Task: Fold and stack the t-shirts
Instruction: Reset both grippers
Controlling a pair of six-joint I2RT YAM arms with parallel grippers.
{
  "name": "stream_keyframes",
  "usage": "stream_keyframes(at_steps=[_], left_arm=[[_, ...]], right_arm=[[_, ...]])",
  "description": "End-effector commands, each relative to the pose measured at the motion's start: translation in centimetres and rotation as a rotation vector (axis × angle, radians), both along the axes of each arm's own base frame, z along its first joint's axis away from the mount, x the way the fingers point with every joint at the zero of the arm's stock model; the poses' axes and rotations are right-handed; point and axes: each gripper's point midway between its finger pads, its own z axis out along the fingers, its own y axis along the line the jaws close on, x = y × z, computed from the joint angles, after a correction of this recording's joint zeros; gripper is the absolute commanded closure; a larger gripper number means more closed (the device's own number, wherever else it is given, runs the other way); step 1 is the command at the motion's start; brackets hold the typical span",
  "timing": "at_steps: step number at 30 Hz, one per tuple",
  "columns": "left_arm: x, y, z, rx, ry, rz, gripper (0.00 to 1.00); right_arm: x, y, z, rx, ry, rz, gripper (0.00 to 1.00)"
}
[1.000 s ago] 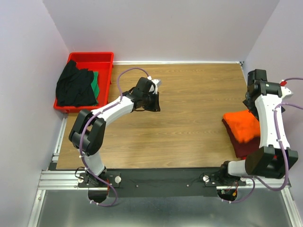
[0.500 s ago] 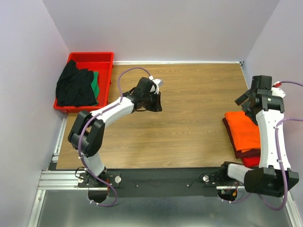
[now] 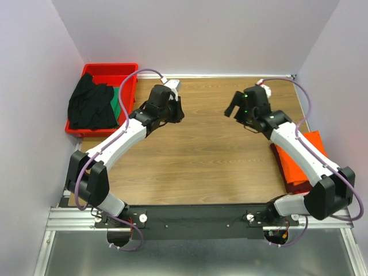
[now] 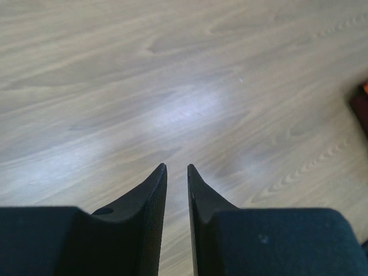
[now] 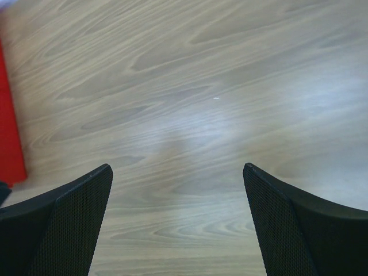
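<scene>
The bright orange t-shirt (image 3: 307, 158) lies folded on the dark maroon t-shirt (image 3: 286, 168) at the table's right edge. The black t-shirt (image 3: 89, 106) lies crumpled in the red tray (image 3: 112, 72) at the back left, over the green t-shirt (image 3: 117, 102). My left gripper (image 3: 176, 111) hovers over bare wood just right of the tray, its jaws almost closed and empty (image 4: 176, 168). My right gripper (image 3: 233, 110) hovers over the table's back middle, open wide and empty (image 5: 178, 169).
The wooden table (image 3: 213, 149) is walled at the back and on both sides. The tray's red wall (image 5: 8, 126) shows at the left edge of the right wrist view. A dark red cloth edge (image 4: 362, 106) shows at the right edge of the left wrist view.
My right arm has swung from the folded stack at the right to the table's back middle, with its gripper open. My left gripper has moved back and left, closer to the tray.
</scene>
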Motion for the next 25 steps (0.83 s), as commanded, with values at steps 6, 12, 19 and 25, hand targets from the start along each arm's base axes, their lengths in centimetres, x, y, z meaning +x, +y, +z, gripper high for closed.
stream_keyframes(at_steps=[6,12,19,25], left_arm=[[2.3,6.6,4.2,0.042,-0.165,0.209,0.68],[2.5,7.4,4.7,0.049,-0.190,0.230,0.68],[2.9,7.9,5.1,0.039,-0.203,0.231,0.68],[3.0,8.1,5.2,0.026,-0.209,0.227,0.68]], right_arm=[[3.2,4.1,-1.5,0.014,-0.108,0.096,0.00],[3.9,3.5,-2.2,-0.050,-0.130,0.105,0.00],[4.2,3.1,-2.5,-0.093,-0.133,0.107,0.00],[4.2,3.1,-2.8,-0.085,-0.131,0.097,0.00]])
